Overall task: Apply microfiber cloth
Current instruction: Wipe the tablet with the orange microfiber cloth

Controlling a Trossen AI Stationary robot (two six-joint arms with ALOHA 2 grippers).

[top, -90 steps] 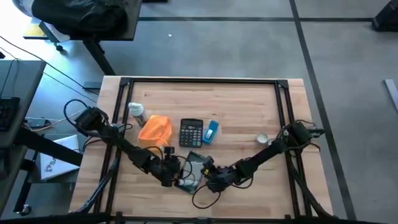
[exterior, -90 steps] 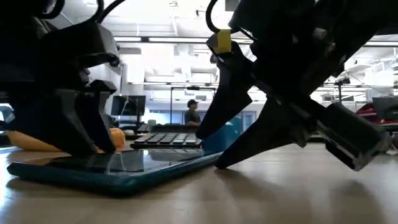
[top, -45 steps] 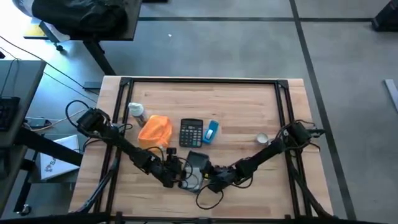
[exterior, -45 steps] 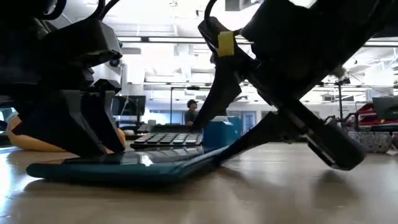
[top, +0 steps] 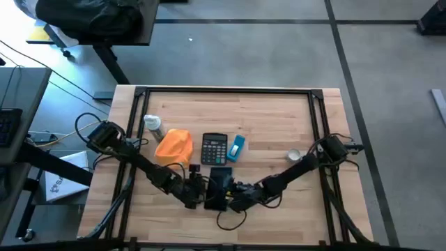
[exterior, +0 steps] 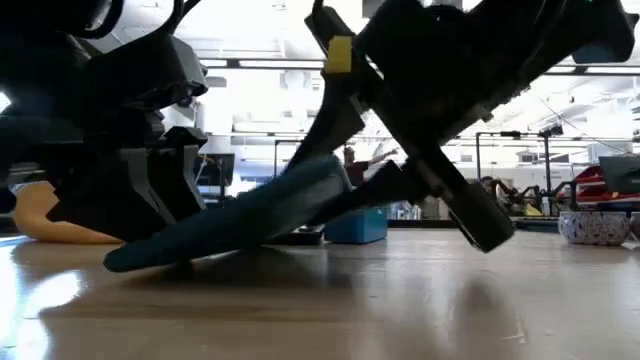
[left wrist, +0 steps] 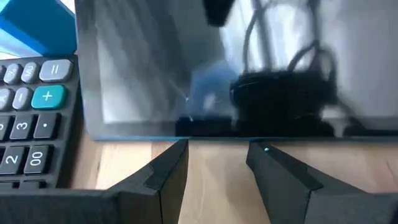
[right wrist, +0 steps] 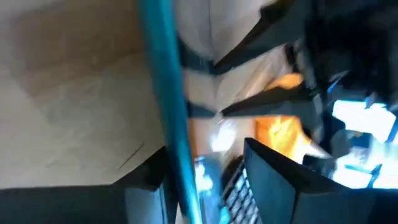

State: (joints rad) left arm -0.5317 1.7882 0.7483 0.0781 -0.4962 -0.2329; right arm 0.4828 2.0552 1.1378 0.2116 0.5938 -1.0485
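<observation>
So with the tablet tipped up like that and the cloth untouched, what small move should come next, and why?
Probably the right gripper should keep lifting the tablet off the table. It holds one edge raised while the other rests on the table. The left gripper is open at the tablet's edge; the orange cloth lies beside the calculator.

Both arms are dark, slim and jointed, with black cables looping loosely off them. The left hand [top: 194, 193] and the right hand [top: 233, 198] are black, each with two wedge-shaped fingers [left wrist: 163, 176]. A yellow tag [exterior: 339, 53] marks the right arm's wrist.
</observation>
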